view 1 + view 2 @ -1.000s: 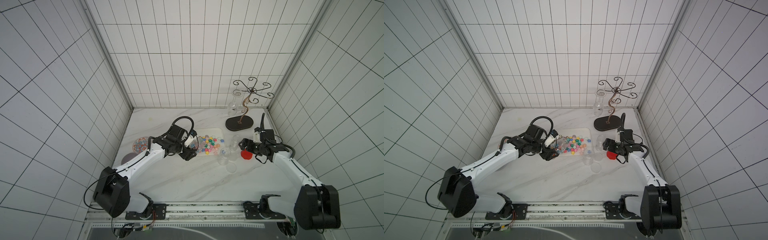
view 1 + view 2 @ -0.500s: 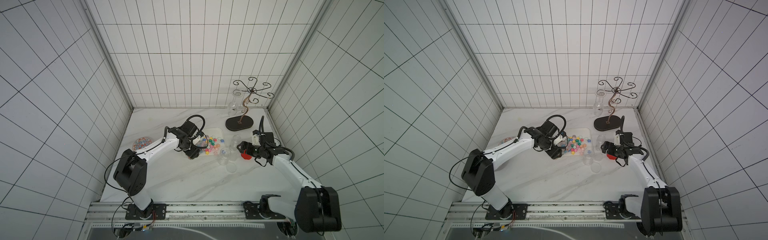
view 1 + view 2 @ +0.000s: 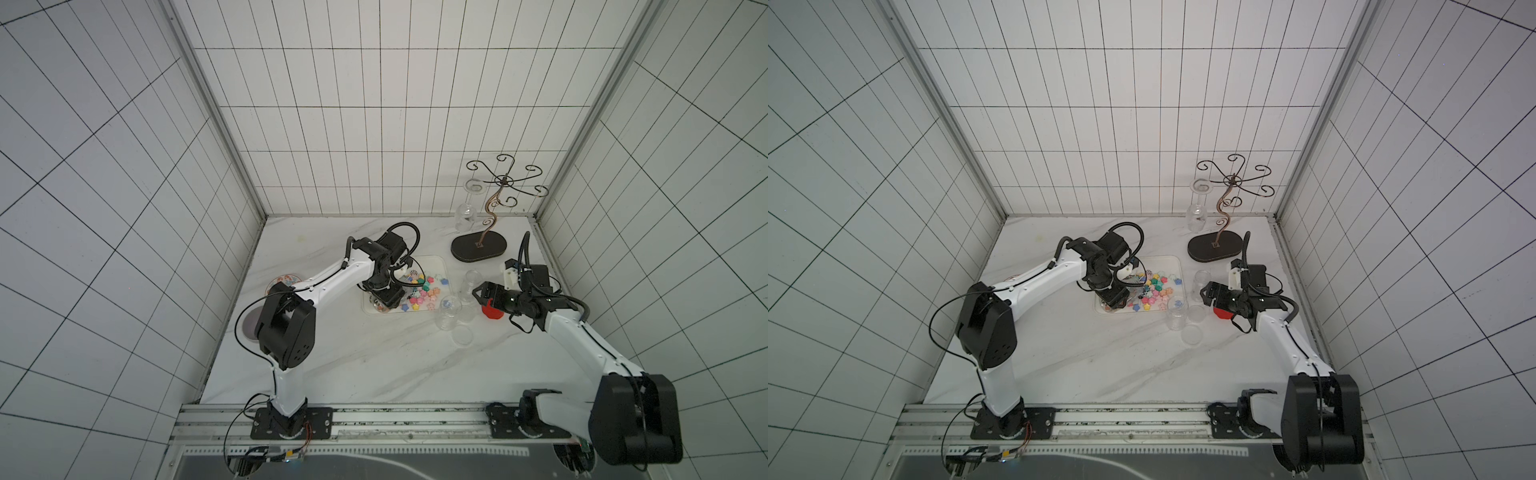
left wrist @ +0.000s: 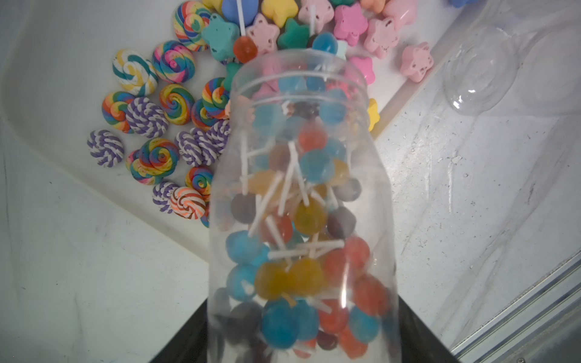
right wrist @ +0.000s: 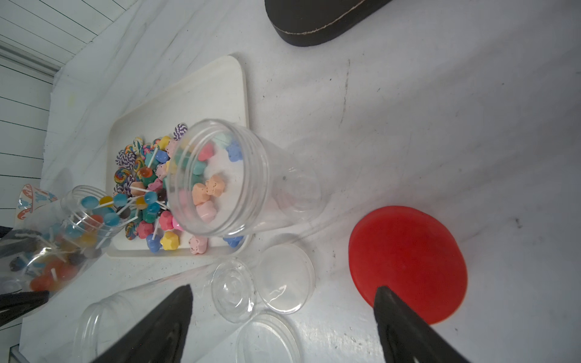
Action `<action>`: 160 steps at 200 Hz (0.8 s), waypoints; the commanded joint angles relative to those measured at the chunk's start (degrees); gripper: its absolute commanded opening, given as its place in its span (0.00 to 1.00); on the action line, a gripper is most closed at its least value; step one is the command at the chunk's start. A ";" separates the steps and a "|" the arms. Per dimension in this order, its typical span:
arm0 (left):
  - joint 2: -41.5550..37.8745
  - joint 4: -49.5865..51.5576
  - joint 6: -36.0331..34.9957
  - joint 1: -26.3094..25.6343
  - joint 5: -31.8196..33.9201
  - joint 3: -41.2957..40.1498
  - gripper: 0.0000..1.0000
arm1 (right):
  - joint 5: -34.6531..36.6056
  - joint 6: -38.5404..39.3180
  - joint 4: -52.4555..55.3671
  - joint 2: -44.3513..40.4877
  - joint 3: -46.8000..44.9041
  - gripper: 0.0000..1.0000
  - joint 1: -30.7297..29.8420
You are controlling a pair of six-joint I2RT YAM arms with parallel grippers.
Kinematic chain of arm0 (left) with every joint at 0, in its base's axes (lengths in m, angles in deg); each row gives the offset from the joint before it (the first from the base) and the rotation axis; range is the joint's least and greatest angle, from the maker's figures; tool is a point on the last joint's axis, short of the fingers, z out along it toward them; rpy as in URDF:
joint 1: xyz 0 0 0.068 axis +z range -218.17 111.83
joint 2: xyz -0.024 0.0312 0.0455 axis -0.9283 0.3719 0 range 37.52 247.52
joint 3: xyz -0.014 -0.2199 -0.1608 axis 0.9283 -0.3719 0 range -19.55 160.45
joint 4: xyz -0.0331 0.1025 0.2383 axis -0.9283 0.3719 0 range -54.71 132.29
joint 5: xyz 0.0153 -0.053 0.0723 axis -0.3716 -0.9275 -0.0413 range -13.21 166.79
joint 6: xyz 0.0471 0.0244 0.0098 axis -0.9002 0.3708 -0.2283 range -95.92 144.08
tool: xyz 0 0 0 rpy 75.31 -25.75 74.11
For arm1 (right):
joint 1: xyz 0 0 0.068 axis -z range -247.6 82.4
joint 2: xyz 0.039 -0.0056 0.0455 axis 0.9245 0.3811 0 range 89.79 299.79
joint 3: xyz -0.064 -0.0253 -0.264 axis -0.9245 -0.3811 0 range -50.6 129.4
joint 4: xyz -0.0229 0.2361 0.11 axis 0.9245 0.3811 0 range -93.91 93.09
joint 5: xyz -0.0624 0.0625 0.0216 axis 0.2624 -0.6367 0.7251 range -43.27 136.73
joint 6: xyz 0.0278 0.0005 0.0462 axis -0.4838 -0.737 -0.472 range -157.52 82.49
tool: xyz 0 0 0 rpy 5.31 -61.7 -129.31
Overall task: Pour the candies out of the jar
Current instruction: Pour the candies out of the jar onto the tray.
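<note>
Jar [image 4: 301, 204] in clamped left pincer [image 3: 385, 300] tilts over tray [image 5: 204, 94] on tile-walled marble table [image 3: 374, 365]; right pincer [image 5: 283, 288] apart.

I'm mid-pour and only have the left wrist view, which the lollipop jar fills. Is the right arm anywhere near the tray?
Observer: No. The right gripper is open and holds nothing. It hangs above a red lid and clear lids, with clear jars between it and the tray.
Operator: Good. Is there any room on the tray beyond the pile?
Observer: Yes. The candies cover the end by your lollipop jar. The tray's end nearest the black stand base is bare.
</note>
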State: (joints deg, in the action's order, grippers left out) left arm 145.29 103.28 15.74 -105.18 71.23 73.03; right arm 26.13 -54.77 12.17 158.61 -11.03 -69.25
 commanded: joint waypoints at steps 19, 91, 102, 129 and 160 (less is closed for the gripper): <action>3.59 7.24 0.91 -1.71 4.70 6.00 0.60 | -3.48 1.00 -1.81 -1.05 -3.01 0.91 1.45; 7.92 15.52 2.62 -3.55 14.59 13.54 0.60 | -7.63 0.82 -3.33 -1.23 -3.79 0.91 3.30; 8.44 16.79 2.71 -3.59 16.11 14.90 0.60 | -7.97 0.82 -3.50 -1.14 -3.80 0.91 3.43; 8.67 17.79 3.07 -3.77 18.64 16.08 0.60 | -8.97 0.67 -4.02 -1.05 -4.11 0.92 3.98; 7.60 18.49 3.07 -4.07 21.72 15.05 0.60 | -10.00 0.55 -4.21 -0.55 -3.99 0.91 4.45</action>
State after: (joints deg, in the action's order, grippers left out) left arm 153.05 120.11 18.08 -108.68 88.78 87.63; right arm 18.30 -54.81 9.06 158.47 -12.25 -65.64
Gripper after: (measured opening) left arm 0.709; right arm 0.915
